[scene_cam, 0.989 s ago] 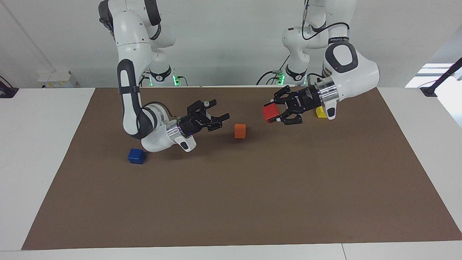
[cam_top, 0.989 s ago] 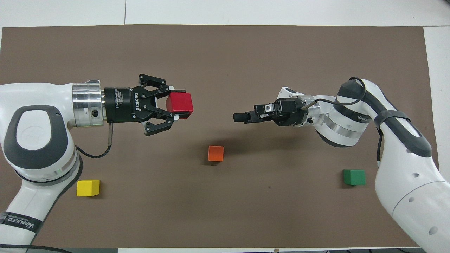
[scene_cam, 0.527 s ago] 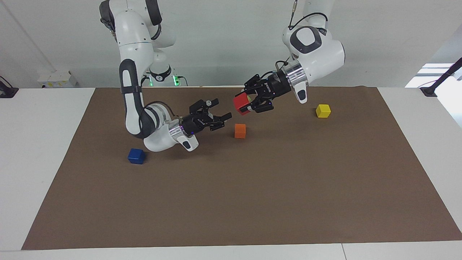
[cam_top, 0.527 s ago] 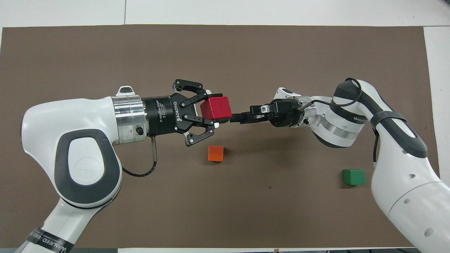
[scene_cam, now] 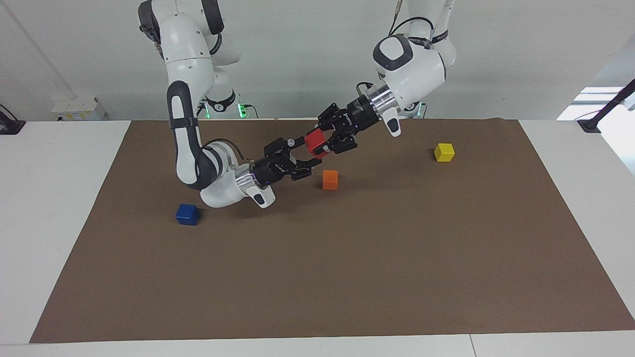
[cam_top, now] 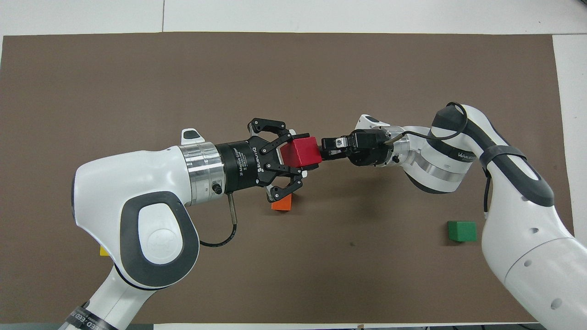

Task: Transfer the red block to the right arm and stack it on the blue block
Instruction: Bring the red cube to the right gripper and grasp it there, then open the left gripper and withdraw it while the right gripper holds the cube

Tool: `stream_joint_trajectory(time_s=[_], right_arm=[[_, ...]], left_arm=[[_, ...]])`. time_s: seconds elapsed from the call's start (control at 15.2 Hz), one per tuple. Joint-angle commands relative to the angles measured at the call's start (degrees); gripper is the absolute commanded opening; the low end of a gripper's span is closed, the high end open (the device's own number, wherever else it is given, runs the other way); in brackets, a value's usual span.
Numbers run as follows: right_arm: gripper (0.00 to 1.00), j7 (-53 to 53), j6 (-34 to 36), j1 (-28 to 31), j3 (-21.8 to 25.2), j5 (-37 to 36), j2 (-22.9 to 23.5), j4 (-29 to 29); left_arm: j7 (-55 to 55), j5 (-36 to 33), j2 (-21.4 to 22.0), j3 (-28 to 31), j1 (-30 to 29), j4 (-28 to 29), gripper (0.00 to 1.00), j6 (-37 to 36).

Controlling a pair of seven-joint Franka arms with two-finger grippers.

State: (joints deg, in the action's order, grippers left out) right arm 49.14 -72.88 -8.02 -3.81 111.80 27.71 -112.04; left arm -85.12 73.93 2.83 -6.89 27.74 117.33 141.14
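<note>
The red block (scene_cam: 312, 142) is held in the air over the middle of the brown mat, above the orange cube. My left gripper (scene_cam: 319, 144) is shut on it; both also show in the overhead view, the gripper (cam_top: 303, 155) and the block (cam_top: 307, 151). My right gripper (scene_cam: 302, 157) is open, and its fingertips are at the free side of the red block; it also shows in the overhead view (cam_top: 324, 150). The blue block (scene_cam: 187, 214) lies on the mat toward the right arm's end, beside that arm's elbow. It is hidden in the overhead view.
An orange cube (scene_cam: 330, 179) lies under the two grippers, partly covered in the overhead view (cam_top: 281, 205). A yellow cube (scene_cam: 444, 152) lies toward the left arm's end. A green cube (cam_top: 462, 230) lies beside the right arm. The brown mat (scene_cam: 347, 258) covers the table.
My left gripper carried the red block from its own end to over the middle and rose. My right gripper edged toward it, and its open fingers now meet the block.
</note>
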Motion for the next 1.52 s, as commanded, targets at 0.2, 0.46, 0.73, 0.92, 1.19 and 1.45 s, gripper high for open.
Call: stream_joint_trajectory(time_s=[0.2,0.46,0.73,0.92,1.19,1.45], right_arm=[[1.0,1.7,-0.9,-0.9,-0.2,2.0,0.6,0.7],[0.88,2.8,-2.7,-1.9,-0.2,3.3,0.6,0.7],[0.0,2.9,-3.0,-2.0,-0.2,3.5,0.7,0.4],[0.0,3.3,-4.8,-2.0,-0.2,3.5,0.6,0.4],[0.0,3.5,-4.9,-2.0,-0.2,3.5,0.6,0.4],[0.0,3.5,-5.1,-2.0,-0.2,3.5,0.6,0.4]], left_arm=[[-0.2,2.6,1.7,0.7,3.8,2.8,0.0,6.2],[-0.1,4.4,1.0,0.7,5.4,2.5,0.0,10.2],[0.0,5.2,0.7,0.7,5.8,2.4,0.0,11.3],[-0.1,5.2,0.7,0.7,5.8,2.5,0.0,11.3],[0.0,5.2,0.8,0.8,5.5,2.6,0.11,11.3],[0.3,5.2,0.9,1.0,4.3,3.0,1.0,11.3]])
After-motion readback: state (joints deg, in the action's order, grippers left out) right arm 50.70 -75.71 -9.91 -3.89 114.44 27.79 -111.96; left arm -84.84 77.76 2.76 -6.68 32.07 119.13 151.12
